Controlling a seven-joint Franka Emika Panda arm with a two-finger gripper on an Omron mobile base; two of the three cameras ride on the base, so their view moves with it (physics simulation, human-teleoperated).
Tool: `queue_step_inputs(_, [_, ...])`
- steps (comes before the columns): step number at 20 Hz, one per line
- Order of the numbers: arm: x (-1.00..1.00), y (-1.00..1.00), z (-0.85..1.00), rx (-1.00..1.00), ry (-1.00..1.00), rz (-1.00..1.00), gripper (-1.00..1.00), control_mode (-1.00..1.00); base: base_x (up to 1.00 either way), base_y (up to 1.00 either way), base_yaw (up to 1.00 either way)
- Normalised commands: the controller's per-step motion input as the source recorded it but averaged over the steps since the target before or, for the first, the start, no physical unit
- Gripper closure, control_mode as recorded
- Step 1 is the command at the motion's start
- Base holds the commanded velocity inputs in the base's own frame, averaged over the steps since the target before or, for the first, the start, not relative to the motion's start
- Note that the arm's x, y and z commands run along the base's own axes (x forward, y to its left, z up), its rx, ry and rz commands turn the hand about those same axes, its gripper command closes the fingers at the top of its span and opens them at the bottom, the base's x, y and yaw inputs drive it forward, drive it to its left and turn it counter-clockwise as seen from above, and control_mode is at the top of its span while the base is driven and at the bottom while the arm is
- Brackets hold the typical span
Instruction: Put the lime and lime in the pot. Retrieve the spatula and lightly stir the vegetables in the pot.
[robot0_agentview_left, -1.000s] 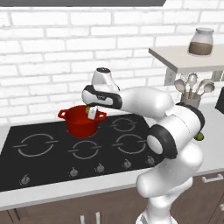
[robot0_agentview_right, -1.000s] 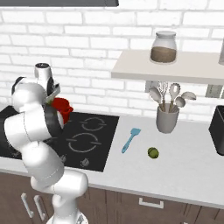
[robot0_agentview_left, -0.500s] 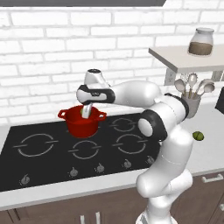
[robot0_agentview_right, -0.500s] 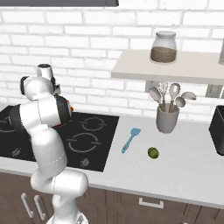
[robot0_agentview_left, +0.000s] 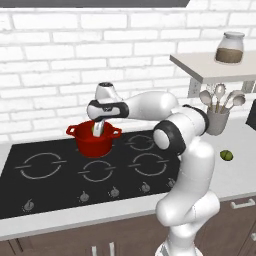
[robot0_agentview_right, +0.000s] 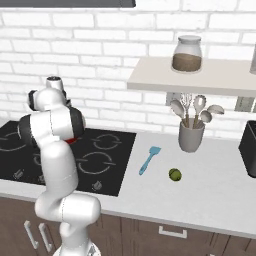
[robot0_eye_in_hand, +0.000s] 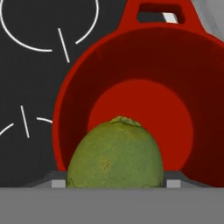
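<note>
Tool (robot0_agentview_left: 98, 131) swung over pot (robot0_agentview_left: 93, 141) — lime (robot0_eye_in_hand: 116, 155) gripped above it.

Jar (robot0_agentview_right: 187, 53) on shelf (robot0_agentview_right: 200, 76)

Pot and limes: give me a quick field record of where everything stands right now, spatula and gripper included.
pot: red, on the rear of the hob, its inside bare in the hand view
held lime: in the gripper, over the pot's mouth
other lime: on the counter, in front of the utensil holder
spatula: flat on the counter, between hob and lime
gripper: shut on the held lime
</note>
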Motion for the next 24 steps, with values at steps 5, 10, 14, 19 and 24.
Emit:
queue_step_inputs(5, [0.06, 0.03, -0.12, 0.0, 0.0, 0.0, 1.0, -1.0, 0.0, 0.0, 0.0])
queue_step_inputs(10, [0.06, 0.08, -0.1, 0.0, 0.0, 0.0, 1.0, -1.0, 0.0, 0.0, 0.0])
queue_step_inputs(14, [0.05, 0.1, -0.13, 0.0, 0.0, 0.0, 1.0, -1.0, 0.0, 0.0, 0.0])
queue_step_inputs(19, [0.02, 0.06, -0.15, 0.0, 0.0, 0.0, 1.0, -1.0, 0.0, 0.0, 0.0])
queue_step_inputs(24, [0.06, 0.06, -0.17, 0.0, 0.0, 0.0, 1.0, -1.0, 0.0, 0.0, 0.0])
